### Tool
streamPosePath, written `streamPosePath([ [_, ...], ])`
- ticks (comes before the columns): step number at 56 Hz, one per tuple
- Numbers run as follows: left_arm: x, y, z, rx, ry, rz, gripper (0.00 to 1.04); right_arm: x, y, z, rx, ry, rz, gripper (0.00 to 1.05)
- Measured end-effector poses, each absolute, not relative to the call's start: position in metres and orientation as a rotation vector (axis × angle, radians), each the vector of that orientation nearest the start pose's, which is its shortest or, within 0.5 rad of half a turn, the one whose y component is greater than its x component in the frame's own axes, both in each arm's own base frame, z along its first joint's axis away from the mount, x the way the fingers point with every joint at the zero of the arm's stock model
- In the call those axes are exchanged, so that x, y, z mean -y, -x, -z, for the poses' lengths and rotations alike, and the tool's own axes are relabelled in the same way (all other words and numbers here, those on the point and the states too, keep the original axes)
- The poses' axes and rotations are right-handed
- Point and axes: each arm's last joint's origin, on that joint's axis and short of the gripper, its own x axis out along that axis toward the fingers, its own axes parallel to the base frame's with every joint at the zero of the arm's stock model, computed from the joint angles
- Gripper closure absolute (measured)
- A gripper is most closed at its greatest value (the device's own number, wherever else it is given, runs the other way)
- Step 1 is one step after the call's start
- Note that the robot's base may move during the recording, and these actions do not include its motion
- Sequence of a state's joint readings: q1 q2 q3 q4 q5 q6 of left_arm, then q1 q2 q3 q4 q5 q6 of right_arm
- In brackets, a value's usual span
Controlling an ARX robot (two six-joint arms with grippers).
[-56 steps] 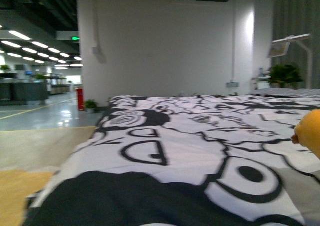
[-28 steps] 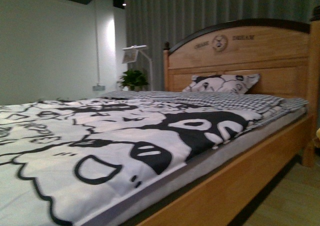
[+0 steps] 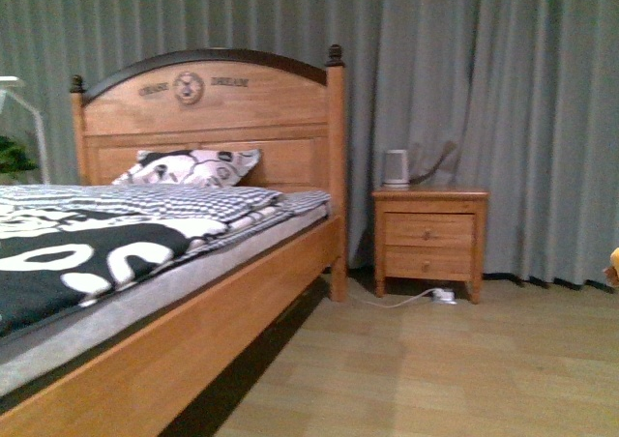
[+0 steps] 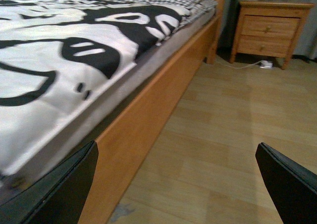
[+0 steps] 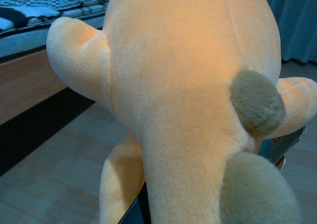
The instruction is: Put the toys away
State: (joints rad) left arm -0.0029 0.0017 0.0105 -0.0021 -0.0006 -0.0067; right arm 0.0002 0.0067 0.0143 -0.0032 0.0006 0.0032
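Note:
The orange-yellow plush toy (image 5: pixel 183 85) fills the right wrist view, with stubby limbs and grey-green patches. My right gripper (image 5: pixel 198 204) is shut on the plush toy and holds it above the wooden floor; its fingers are mostly hidden by the plush. A sliver of the toy (image 3: pixel 613 266) shows at the right edge of the front view. My left gripper (image 4: pixel 178 184) is open and empty, its dark fingertips (image 4: pixel 64 184) spread wide above the floor beside the bed's wooden side rail (image 4: pixel 148 115).
A wooden bed (image 3: pixel 222 118) with black-and-white bedding (image 3: pixel 87 244) and a pillow (image 3: pixel 189 166) stands at left. A wooden nightstand (image 3: pixel 430 234) with a white device (image 3: pixel 395 168) on top stands by grey curtains (image 3: pixel 484 89). A white cable and plug (image 3: pixel 440 295) lie on the floor.
The front view has swung right, from the bed's foot and the hall, past the headboard, to the nightstand and curtains. The plush stays at the right edge.

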Motion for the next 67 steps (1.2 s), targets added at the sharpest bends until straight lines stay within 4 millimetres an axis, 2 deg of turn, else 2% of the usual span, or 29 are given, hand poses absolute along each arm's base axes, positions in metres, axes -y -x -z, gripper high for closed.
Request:
streamPosePath([
  [67, 0.0003, -0.0972, -0.1667, 0.007, 0.006, 0.003, 0.06, -0.0001, -0.0972, -0.1676, 0.004, -0.004, -0.003, 0.98],
])
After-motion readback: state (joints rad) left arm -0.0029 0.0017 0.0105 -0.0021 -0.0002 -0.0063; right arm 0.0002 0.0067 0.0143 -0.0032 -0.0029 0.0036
